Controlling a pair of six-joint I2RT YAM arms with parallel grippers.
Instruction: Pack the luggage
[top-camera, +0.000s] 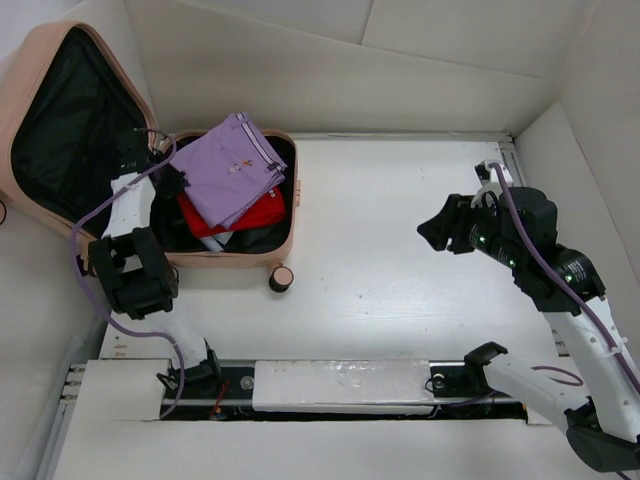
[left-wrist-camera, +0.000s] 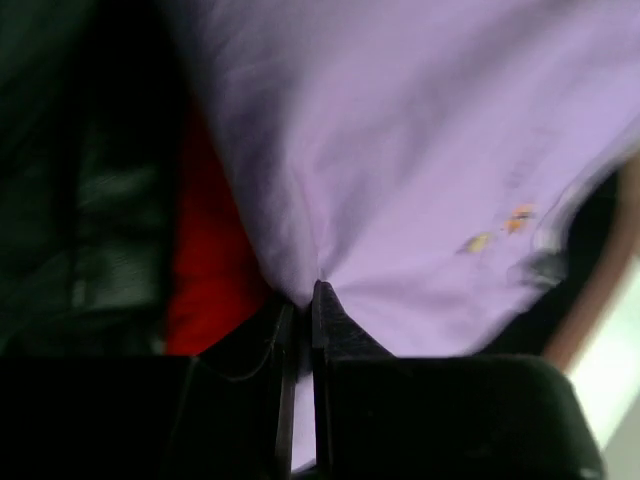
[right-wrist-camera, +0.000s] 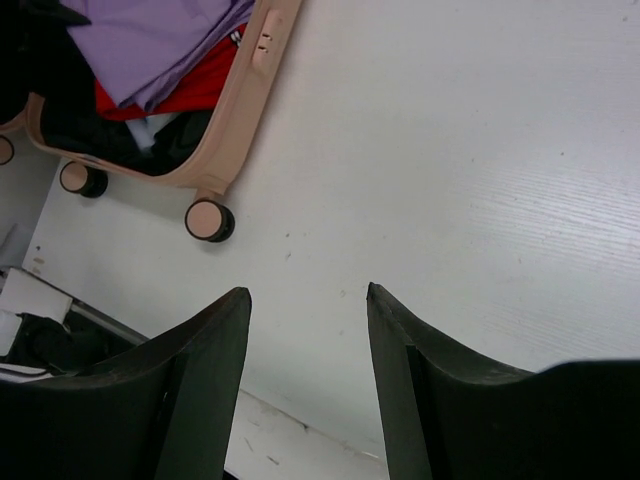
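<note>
Left wrist: left end effector (left-wrist-camera: 304, 292) pinches the shirt (left-wrist-camera: 400, 150) in the luggage (top-camera: 230, 261); I'd release next; right end effector (right-wrist-camera: 308, 300) gapes empty.

luggage (top-camera: 289, 215): small salmon-pink hard-shell case, rounded corners, black fabric lining. Sits unzipped and open at the far-left of the desk (top-camera: 420, 250). Base half lies flat, cavity up. lid (top-camera: 12, 120) is swung out to the left and stands tilted, lining facing up. Black-and-pink wheels run along the base's near edge, and one wheel (top-camera: 282, 278) pokes out at the near-right corner. Base is loaded: folded lilac garment (top-camera: 235, 170) on top, red garment (top-camera: 258, 214) under it, pale grey-white fabric at the bottom.
</note>
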